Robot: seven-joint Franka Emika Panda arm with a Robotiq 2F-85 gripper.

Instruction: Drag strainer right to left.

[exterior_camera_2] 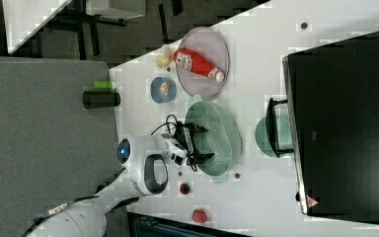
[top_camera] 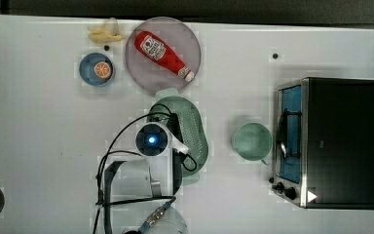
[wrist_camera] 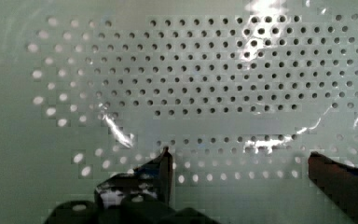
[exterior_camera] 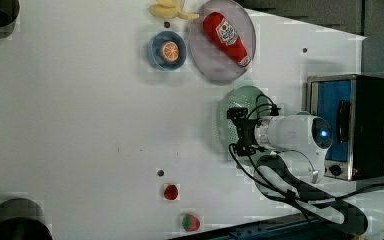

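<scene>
The strainer (top_camera: 192, 129) is a pale green oval colander full of small holes. It lies mid-table, just below the grey-purple plate in the top view. My arm reaches over the strainer's left half in the top view. In the left view my gripper (exterior_camera: 236, 131) hangs over the strainer (exterior_camera: 235, 100), open. The right view has the gripper (exterior_camera_2: 208, 142) spread wide inside the strainer (exterior_camera_2: 224, 133) bowl. In the wrist view both fingertips (wrist_camera: 165, 165) stand apart close above the perforated floor (wrist_camera: 205, 79), with nothing between them.
A grey-purple plate (top_camera: 190, 36) carries a red ketchup bottle (top_camera: 163, 53). Beside it are a blue bowl (top_camera: 85, 68) with an orange slice and a banana (top_camera: 104, 33). A green cup (top_camera: 252, 141) and a toaster oven (top_camera: 336, 141) stand on the top view's right. Two strawberries (exterior_camera: 171, 192) lie near the table edge.
</scene>
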